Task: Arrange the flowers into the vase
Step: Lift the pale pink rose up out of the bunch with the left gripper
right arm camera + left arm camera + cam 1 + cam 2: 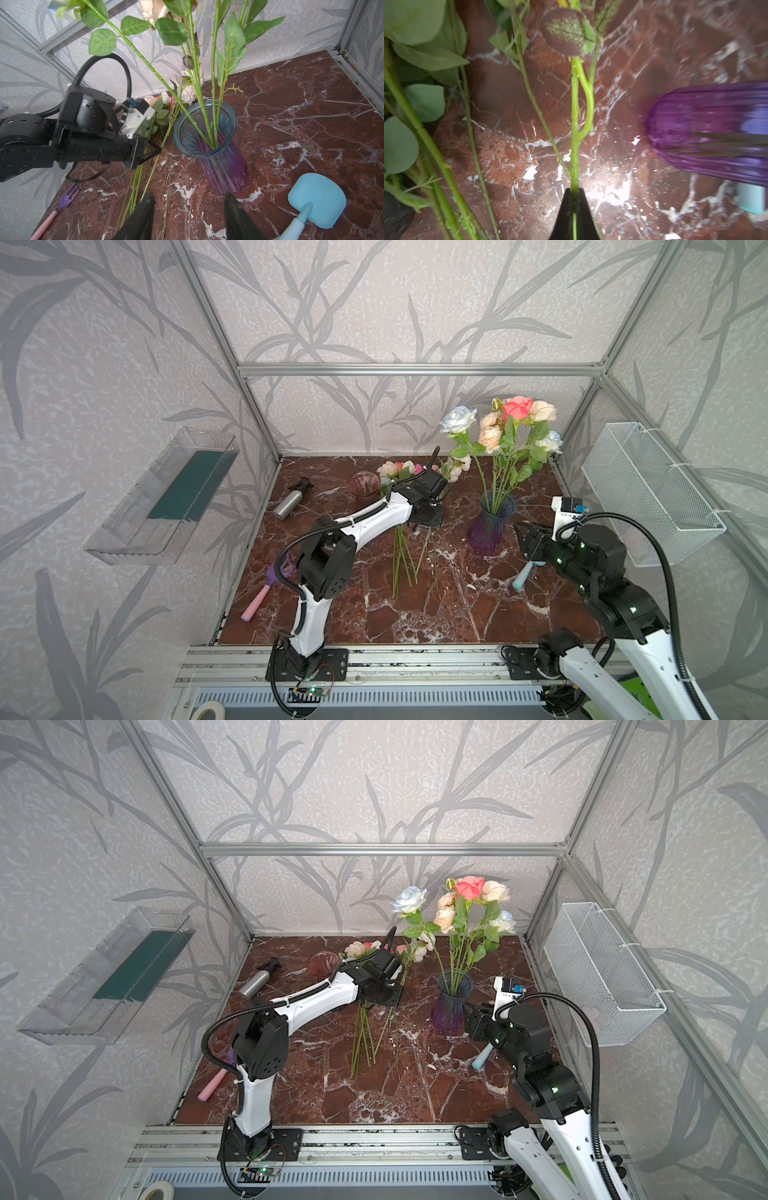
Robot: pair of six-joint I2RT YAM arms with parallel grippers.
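Red-brown marble tabletop [457, 614] in an aluminium-frame cell, grey leaf-print wallpaper on all walls. Right of centre, upright: ribbed glass vase [492, 526], purple body, blue rim. Already in it: bunch of artificial flowers [511, 427], green stems and leaves, heads pale blue, peach, coral and white, fanned out above the rim. Left of the vase, flat on the marble: loose flowers [390, 468], stems toward the front edge, cream and pink heads toward the back wall, middle section hidden under the left arm.

Left gripper [574, 190] sits low over that pile, jaws pressed together on one bright green forked stem [575, 116]. The stem runs straight out from the tips in the left wrist view. Lifted off the marble at the grip.

Right gripper [188, 196] is higher than the vase's rim on the front-right side, jaws apart, nothing between them, no contact with the glass.

Clutter:
- silver spray bottle with black trigger [291, 499], lying back left
- dark pink glass cup [364, 485], upright just beside the flower heads
- purple hand rake with pink handle [266, 589], at the left edge
- light blue plastic scoop [316, 197], flat on the marble below the right gripper
- clear plastic shelf [166, 497] on the left wall
- white wire-mesh basket [652, 493] on the right wall
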